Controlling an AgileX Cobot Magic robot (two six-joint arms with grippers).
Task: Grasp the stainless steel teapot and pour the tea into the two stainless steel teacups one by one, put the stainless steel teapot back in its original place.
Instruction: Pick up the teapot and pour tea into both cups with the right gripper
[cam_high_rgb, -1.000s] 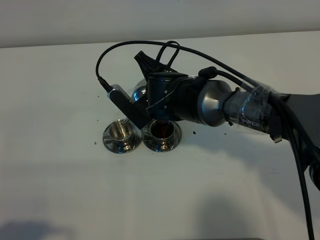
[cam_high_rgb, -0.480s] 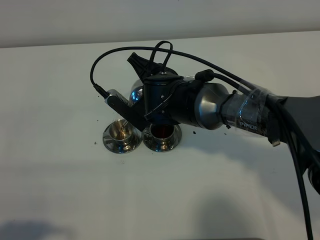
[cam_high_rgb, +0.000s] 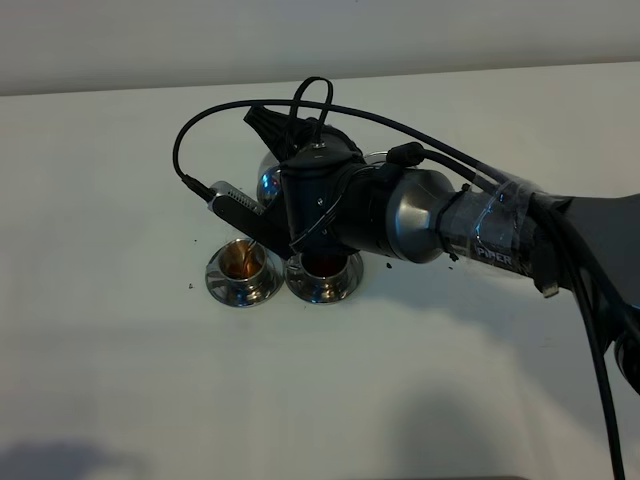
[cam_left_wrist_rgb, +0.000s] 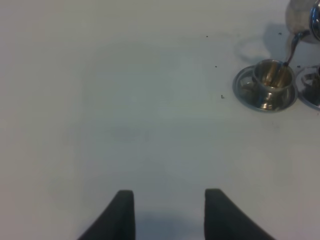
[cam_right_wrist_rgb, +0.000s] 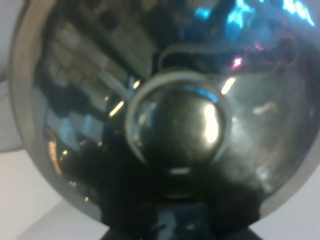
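Second cup filling, first cup done.
Right end effector (cam_high_rgb: 300, 190) clamped on teapot (cam_high_rgb: 272, 180), tilted over left cup (cam_high_rgb: 241, 262); right cup (cam_high_rgb: 322, 266) holds tea. Left end effector (cam_left_wrist_rgb: 169, 212) open, idle over counter (cam_high_rgb: 120, 180). Left: finish pour, return teapot.

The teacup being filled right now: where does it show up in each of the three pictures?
Exterior high: the left teacup, centre-left, under the right arm.
Left wrist: same teacup, far right edge, upper part.
Right wrist: not in it; the teapot fills the picture.
Shared landmark: the teapot.
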